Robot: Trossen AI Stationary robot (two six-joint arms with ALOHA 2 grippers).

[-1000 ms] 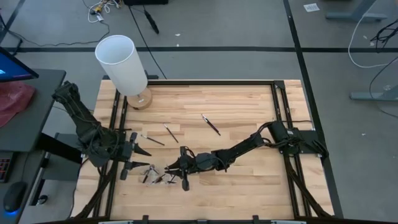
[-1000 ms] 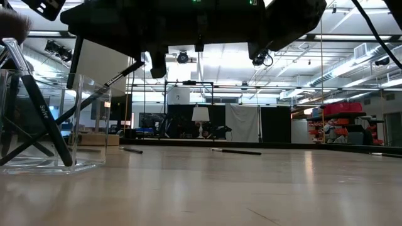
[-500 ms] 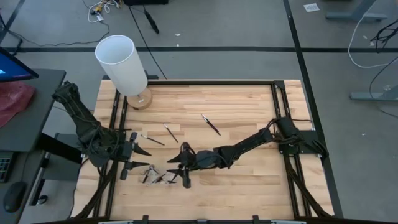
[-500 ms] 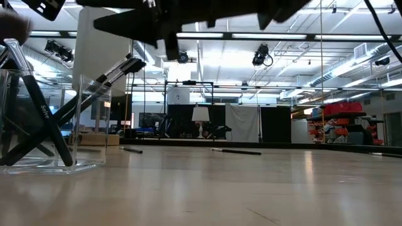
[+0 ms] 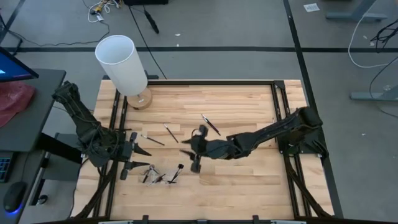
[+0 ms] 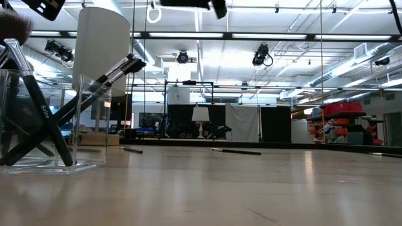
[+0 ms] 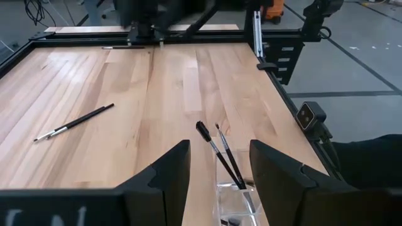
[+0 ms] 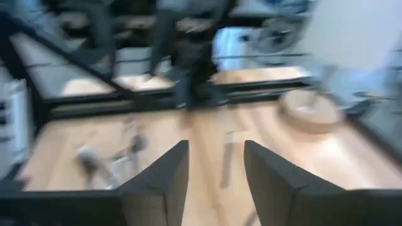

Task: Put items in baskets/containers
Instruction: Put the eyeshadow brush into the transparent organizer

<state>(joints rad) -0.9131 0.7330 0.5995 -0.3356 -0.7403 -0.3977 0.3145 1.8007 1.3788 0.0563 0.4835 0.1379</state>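
Right gripper (image 5: 191, 155) has withdrawn from the clear tray (image 6: 38, 164), brush (image 6: 39, 119) reading "Sone".

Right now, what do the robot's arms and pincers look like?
Both arms are dark, nearly black, built of chunky jointed segments with cables bundled along them. The left pincer and right pincer each end in two flat, pointed dark fingers, wedge-shaped when seen from the wrist. No markings can be made out on the arms.

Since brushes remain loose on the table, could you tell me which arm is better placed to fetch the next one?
Probably the right: its open gripper hovers near the loose brushes, while the left gripper waits beside the clear tray.
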